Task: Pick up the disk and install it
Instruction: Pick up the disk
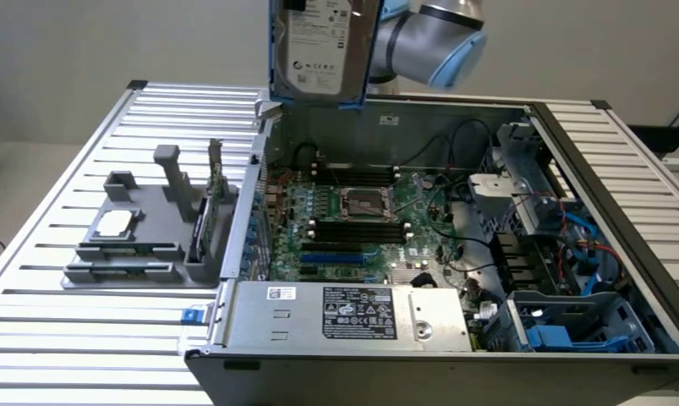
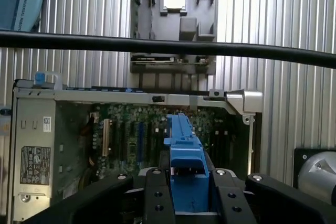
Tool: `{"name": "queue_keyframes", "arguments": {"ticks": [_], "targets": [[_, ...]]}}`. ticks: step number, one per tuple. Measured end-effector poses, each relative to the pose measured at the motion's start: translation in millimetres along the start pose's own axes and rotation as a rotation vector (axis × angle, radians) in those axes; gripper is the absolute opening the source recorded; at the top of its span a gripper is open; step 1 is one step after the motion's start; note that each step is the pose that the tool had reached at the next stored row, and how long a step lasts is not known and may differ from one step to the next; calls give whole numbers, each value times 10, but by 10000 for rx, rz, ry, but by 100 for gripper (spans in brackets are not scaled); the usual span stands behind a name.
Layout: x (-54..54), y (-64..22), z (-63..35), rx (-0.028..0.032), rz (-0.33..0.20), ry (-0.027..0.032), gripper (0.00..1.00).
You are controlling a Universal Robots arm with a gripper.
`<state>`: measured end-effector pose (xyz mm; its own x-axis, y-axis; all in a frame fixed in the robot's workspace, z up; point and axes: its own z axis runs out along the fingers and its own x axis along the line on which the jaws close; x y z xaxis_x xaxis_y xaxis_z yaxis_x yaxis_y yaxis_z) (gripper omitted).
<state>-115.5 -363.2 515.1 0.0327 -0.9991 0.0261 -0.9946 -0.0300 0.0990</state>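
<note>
The disk (image 1: 320, 46), a silver-grey hard drive with a white label in a blue carrier, hangs upright above the back left corner of the open computer case (image 1: 610, 182). The grey and blue arm (image 1: 435, 34) stands behind it. In the wrist view my gripper (image 2: 189, 184) is shut on the disk's blue carrier (image 2: 185, 150). Its black fingers (image 2: 157, 198) press on both sides of the carrier, and the motherboard (image 2: 126, 129) lies beneath.
A grey fixture (image 1: 147, 245) on the slatted table at the exterior view's left holds a small silver chip (image 1: 113, 222) and an upright card (image 1: 216, 182). Inside the case are the motherboard (image 1: 356, 216), the power supply (image 1: 351, 313) and a blue-trimmed bay (image 1: 565, 330). A black cable (image 2: 168, 46) crosses the wrist view.
</note>
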Motion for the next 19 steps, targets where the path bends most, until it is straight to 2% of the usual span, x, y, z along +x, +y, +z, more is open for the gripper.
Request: {"name": "queue_keyframes", "arguments": {"ticks": [12, 19], "targets": [[283, -443, -37, -18, 0, 0, 32], [447, -669, -55, -19, 0, 0, 32]]}}
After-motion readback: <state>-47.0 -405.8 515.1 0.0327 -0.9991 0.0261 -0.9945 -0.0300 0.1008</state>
